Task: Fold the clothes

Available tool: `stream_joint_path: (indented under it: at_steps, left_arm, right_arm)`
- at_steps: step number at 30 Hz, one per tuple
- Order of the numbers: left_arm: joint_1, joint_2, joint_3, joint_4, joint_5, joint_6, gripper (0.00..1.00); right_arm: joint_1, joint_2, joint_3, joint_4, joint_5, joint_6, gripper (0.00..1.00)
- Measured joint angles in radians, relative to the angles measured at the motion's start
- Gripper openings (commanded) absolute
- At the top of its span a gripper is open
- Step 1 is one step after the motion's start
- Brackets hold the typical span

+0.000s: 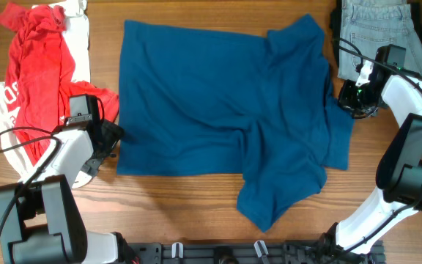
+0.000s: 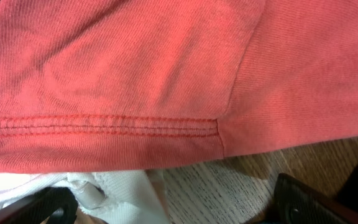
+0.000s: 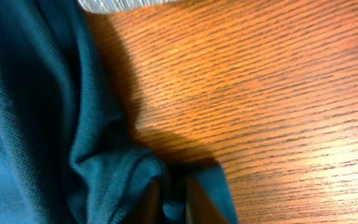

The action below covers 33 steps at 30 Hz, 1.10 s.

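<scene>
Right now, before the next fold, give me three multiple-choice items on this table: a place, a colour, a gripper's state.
1. Where does the pale denim lie in the overhead view? A) top right B) centre C) bottom left
2. What colour is the shirt spread across the middle? A) red B) white C) blue
3. The right gripper is: A) open over bare wood B) shut on the shirt's edge C) holding the denim
1 A: it sits folded at the top right corner. 2 C: blue cloth covers the centre. 3 B: the right wrist view shows blue fabric pinched between its fingers.
</scene>
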Motion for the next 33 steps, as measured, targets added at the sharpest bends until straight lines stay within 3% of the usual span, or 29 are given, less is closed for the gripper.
stream_joint_path:
  at_steps: [12,15,18,27,33]
  left_arm:
    - [0.000,0.000,0.000,0.025,-0.013,0.024,0.99]
    - [0.000,0.000,0.000,0.028,-0.019,0.052,0.99]
    - [0.000,0.000,0.000,0.035,-0.023,0.076,0.99]
    - [0.000,-0.012,0.007,0.013,0.027,0.177,1.00]
    - [0.000,-0.146,0.028,-0.152,0.156,0.230,0.99]
  right_arm:
    - [-0.080,-0.045,0.069,0.026,0.050,-0.023,0.08]
    - [-0.089,-0.048,0.071,0.026,0.049,-0.026,0.71]
    - [-0.089,-0.048,0.074,0.006,0.037,-0.030,0.87]
    - [-0.089,-0.092,0.241,-0.235,-0.046,0.025,0.93]
    - [-0.069,-0.272,0.302,-0.443,-0.132,0.091,0.94]
